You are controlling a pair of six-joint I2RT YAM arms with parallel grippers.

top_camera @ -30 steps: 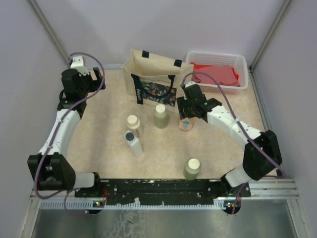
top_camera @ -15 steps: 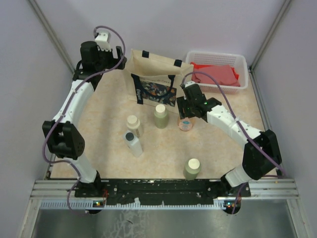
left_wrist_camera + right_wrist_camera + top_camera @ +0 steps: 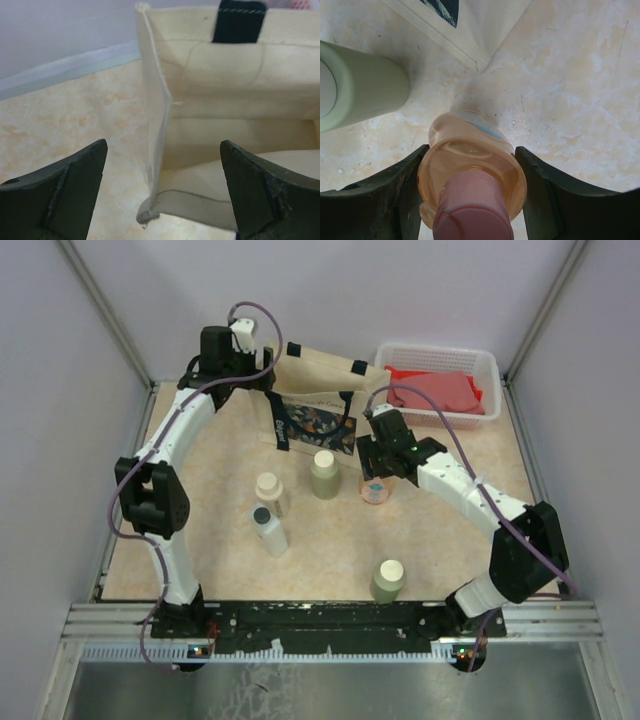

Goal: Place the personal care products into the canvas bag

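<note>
The canvas bag (image 3: 318,390) stands open at the back middle. My left gripper (image 3: 250,375) is open at the bag's left end; in the left wrist view (image 3: 162,200) its jaws straddle the bag's thin side wall (image 3: 156,130), touching nothing. My right gripper (image 3: 375,478) is shut on the peach-pink flask (image 3: 375,492), which stands on the table; both fingers press its sides (image 3: 470,165). An olive bottle (image 3: 323,473) stands left of the flask and shows in the right wrist view (image 3: 360,92). A beige bottle (image 3: 268,490), a white dark-capped bottle (image 3: 268,530) and a second olive bottle (image 3: 387,580) stand nearer.
A white plastic basket (image 3: 488,365) with red contents sits at the back right, next to the bag. The bag's lower corner (image 3: 470,35) is just beyond the flask. Grey walls close the table on three sides.
My left arm has swung from the far left corner rightward to the bag's left end. My right gripper and the flask have stayed in place.
</note>
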